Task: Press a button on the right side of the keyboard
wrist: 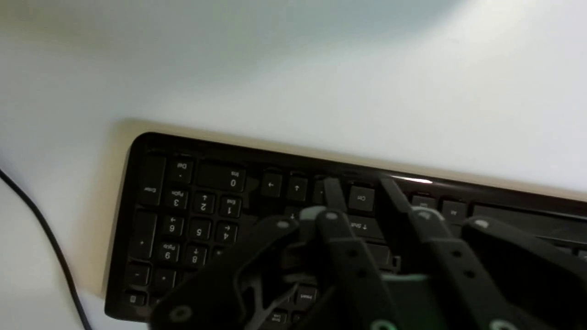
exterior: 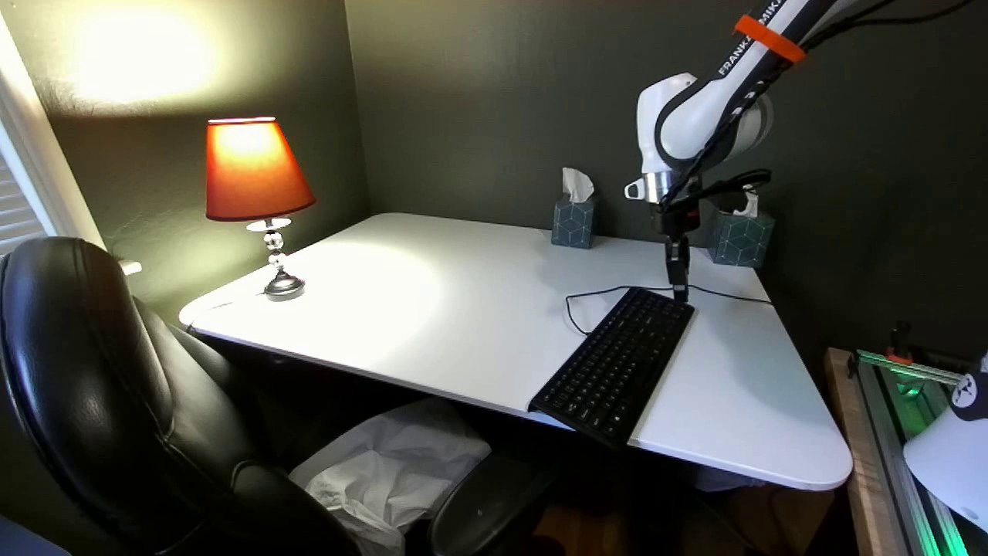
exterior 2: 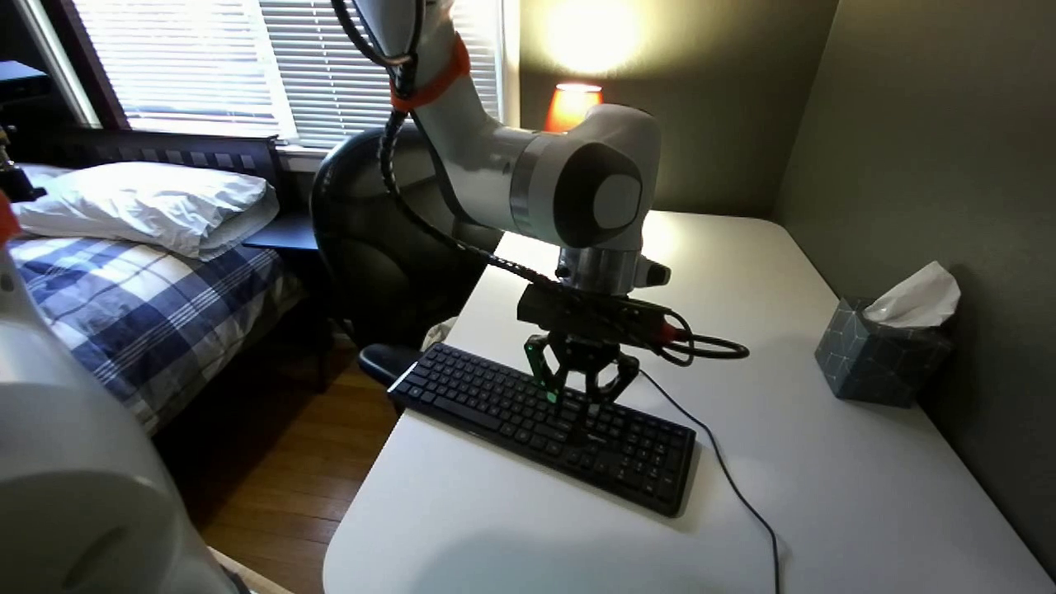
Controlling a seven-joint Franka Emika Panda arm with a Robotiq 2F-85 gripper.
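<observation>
A robot gripper [wrist: 361, 188] points down over the keyboard [exterior: 617, 363], its fingers [wrist: 337, 229] apart, a Ctrl key [wrist: 361, 198] between them in the wrist view, contact unclear. The keyboard lies on a white desk [exterior: 478, 309], a chair [exterior 2: 379, 239] near one end.

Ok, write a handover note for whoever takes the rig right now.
Gripper: open, holding nothing, down over the right part of the keyboard; key contact unclear.
Keyboard: on the desk, its left end past the edge.
Done: gripper is at the right-side keys; no press can be confirmed.
Left: likely press a right-side key, perhaps on the number pad, then lift clear.
</observation>
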